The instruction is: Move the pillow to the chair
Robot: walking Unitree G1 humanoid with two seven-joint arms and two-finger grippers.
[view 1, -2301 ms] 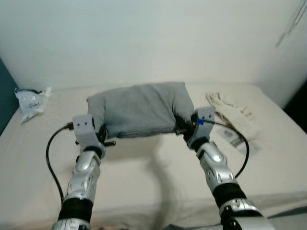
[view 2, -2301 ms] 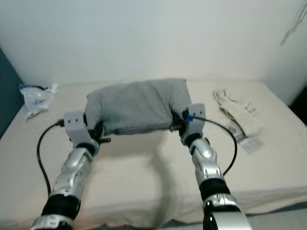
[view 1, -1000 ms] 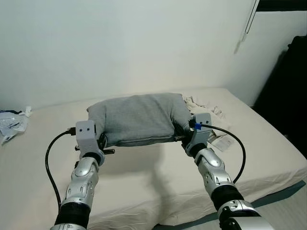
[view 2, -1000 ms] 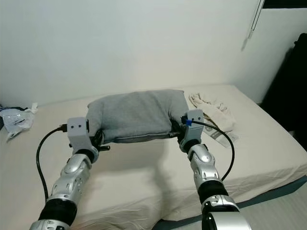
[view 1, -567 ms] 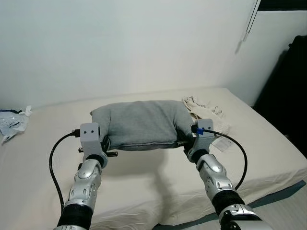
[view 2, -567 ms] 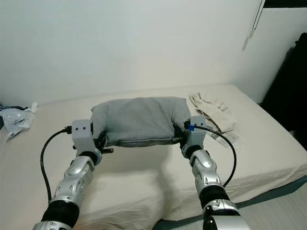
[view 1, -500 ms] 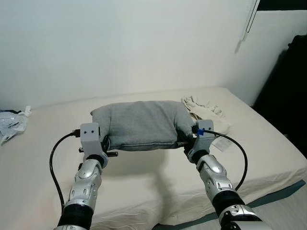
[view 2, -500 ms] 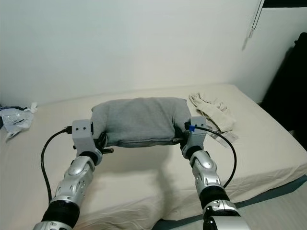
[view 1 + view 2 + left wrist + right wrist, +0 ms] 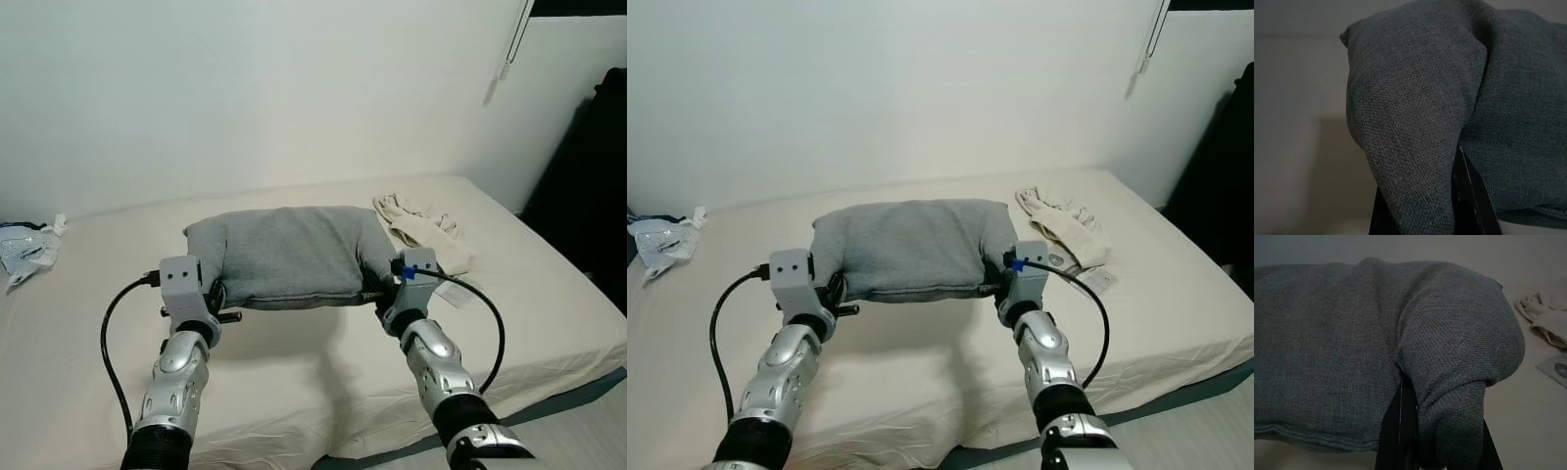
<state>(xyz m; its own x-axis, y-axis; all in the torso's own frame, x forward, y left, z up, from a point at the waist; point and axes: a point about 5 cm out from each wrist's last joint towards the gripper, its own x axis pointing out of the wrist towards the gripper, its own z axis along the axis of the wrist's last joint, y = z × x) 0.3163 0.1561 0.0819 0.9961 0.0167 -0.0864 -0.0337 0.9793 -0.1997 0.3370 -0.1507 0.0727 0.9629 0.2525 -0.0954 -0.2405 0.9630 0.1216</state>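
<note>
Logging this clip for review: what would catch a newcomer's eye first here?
The grey pillow held up over the bed, pinched at its left end by the left gripper and at its right end by the right gripper. Next, the crumpled cream cloth lying on the bed's right side, and a plastic bag at its far left edge.

That was a bedroom in a home: a wide bed [image 9: 294,372] under a cream sheet lay against a bare white wall [image 9: 245,88]. A crumpled pale cloth [image 9: 423,227] lay on the sheet at two o'clock, a crinkled plastic bag [image 9: 24,250] at ten o'clock, and a grey pillow [image 9: 284,253] hung over the middle.
</note>
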